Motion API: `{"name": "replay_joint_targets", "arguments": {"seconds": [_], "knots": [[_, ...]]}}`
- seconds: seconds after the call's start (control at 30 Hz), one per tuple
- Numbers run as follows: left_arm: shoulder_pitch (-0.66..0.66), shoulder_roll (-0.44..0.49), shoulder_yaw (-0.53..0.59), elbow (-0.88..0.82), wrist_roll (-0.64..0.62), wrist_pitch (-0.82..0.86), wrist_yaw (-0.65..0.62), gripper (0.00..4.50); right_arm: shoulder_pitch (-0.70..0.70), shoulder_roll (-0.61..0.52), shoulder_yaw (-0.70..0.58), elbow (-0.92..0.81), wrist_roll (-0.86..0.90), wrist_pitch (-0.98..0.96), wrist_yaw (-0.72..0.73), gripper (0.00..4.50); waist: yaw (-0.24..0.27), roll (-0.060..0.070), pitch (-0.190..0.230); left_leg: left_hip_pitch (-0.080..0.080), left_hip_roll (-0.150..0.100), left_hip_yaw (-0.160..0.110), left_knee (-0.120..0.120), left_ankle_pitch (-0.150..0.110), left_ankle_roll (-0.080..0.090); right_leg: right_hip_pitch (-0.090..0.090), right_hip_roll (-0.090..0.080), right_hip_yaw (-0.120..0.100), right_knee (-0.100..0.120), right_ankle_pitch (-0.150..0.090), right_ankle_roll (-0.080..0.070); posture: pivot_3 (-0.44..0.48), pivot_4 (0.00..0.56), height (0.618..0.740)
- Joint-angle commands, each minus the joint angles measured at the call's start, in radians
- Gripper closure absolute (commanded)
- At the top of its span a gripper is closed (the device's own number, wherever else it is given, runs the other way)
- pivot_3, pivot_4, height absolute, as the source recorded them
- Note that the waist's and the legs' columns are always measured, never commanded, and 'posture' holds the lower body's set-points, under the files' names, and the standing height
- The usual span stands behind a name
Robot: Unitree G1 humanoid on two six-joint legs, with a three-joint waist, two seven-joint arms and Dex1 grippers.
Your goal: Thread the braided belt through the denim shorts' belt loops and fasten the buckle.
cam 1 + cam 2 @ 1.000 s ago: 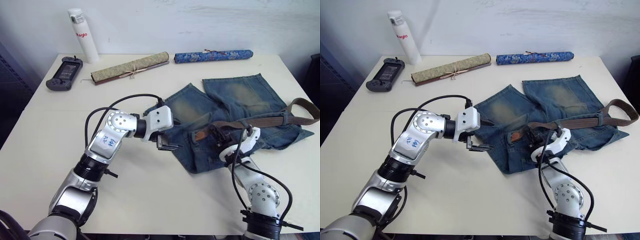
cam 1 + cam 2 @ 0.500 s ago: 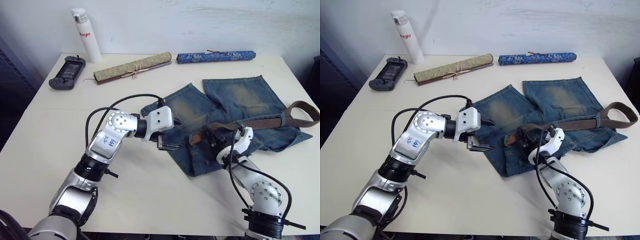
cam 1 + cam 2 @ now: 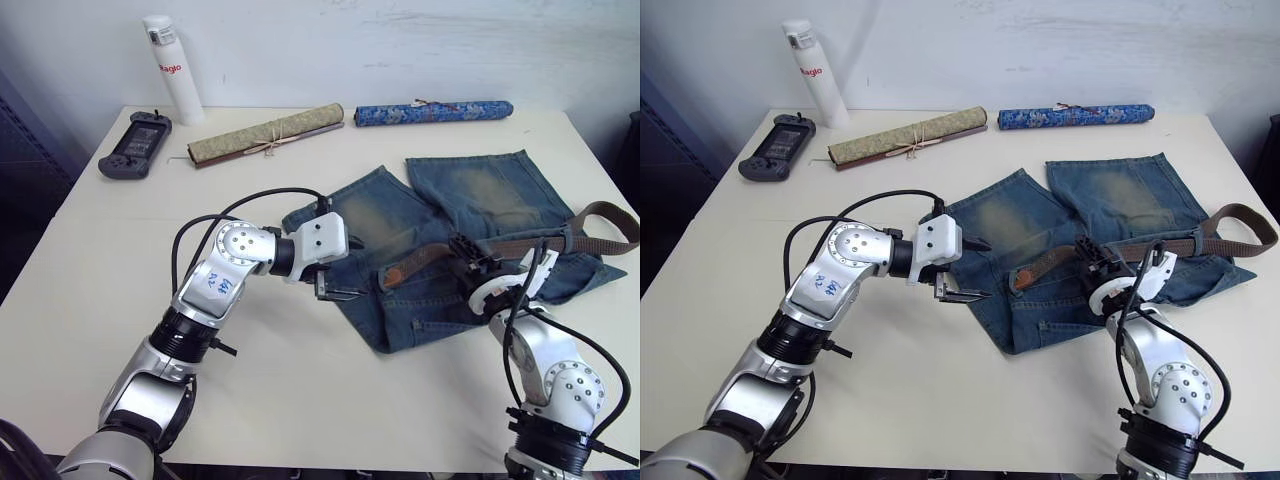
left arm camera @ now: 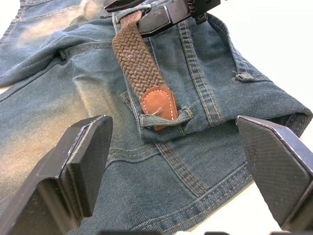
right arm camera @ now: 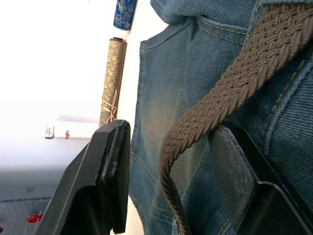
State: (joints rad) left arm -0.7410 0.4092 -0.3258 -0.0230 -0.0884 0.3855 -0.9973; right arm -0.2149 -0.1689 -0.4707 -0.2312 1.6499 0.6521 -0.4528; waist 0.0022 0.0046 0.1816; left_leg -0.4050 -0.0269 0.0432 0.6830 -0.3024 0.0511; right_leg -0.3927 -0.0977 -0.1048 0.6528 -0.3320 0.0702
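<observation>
1. I'm looking down on a white table [image 3: 90, 260] that runs up to a pale wall.
2. Along the far edge, well beyond my left gripper [image 3: 342, 291], lie a dark handheld [image 3: 131, 145], a white bottle [image 3: 170, 68], a tan roll [image 3: 265, 133] and a blue roll [image 3: 433, 111].
3. My left gripper is released, jaws spread wide, hovering at the near-left edge of the shorts [image 3: 450, 240] and touching nothing.
4. Ahead of its fingers [image 4: 78, 166], the belt's tan leather tip [image 4: 157, 105] is poked under a loop [image 4: 165, 120] on the waistband.
5. The belt [image 3: 1050, 263] runs across the shorts from that tip towards my right gripper [image 3: 1092, 262], then on to the right, where it curls back at the shorts' edge.
6. My right gripper is partly open around the belt, just past the tip, with the strap between its fingers [image 5: 110, 166].
7. I can't make out the buckle.
</observation>
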Motion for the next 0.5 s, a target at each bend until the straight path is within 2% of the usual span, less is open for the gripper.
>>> {"name": "replay_joint_targets", "arguments": {"seconds": [0.03,0.1,0.13,0.27,0.4,0.5], "knots": [[-0.019,0.001,0.003,-0.016,0.0,-0.012,0.0,0.0,0.003,-0.014,0.026,-0.004,0.016,-0.001,-0.011,3.23,0.0,0.0,0.0,0.0,0.0,0.0,0.0,0.0,0.0,0.0,0.0,0.0,0.0,0.0,0.0,0.0,0.15,0.686],[-0.02,0.002,0.004,-0.016,0.001,-0.011,0.0,0.0,0.014,-0.018,0.042,-0.007,-0.004,0.002,0.002,4.26,-0.001,0.0,0.0,0.0,0.0,0.0,0.0,0.0,0.0,0.0,0.0,0.0,0.0,0.0,0.0,0.0,0.15,0.686],[-0.02,0.003,0.005,-0.015,0.001,-0.011,-0.001,0.0,0.021,-0.026,0.055,-0.011,-0.031,0.007,0.016,4.45,0.0,0.0,0.0,0.0,0.0,0.0,0.0,0.0,0.0,0.0,0.0,0.0,0.0,0.0,0.0,0.0,0.15,0.686],[-0.022,0.004,0.004,-0.013,0.001,-0.011,-0.002,0.0,0.05,-0.076,0.132,-0.038,-0.212,0.009,0.125,4.45,0.0,0.0,0.0,0.0,0.0,0.0,0.0,0.0,0.0,0.0,0.0,0.0,0.0,0.0,0.0,0.0,0.15,0.686],[-0.023,0.002,0.002,-0.012,0.0,-0.011,-0.004,0.0,0.051,-0.052,0.161,-0.024,-0.376,-0.086,0.224,4.45,-0.003,0.0,0.0,0.0,0.0,0.0,0.0,0.0,0.0,0.0,0.0,0.0,0.0,0.0,0.0,0.0,0.15,0.686],[-0.024,0.002,0.001,-0.015,-0.002,-0.009,-0.005,0.0,0.046,-0.022,0.141,-0.004,-0.444,-0.141,0.245,4.45,-0.001,0.0,0.0,0.0,0.0,0.0,0.0,0.0,0.0,0.0,0.0,0.0,0.0,0.0,0.0,0.0,0.15,0.686]]}}
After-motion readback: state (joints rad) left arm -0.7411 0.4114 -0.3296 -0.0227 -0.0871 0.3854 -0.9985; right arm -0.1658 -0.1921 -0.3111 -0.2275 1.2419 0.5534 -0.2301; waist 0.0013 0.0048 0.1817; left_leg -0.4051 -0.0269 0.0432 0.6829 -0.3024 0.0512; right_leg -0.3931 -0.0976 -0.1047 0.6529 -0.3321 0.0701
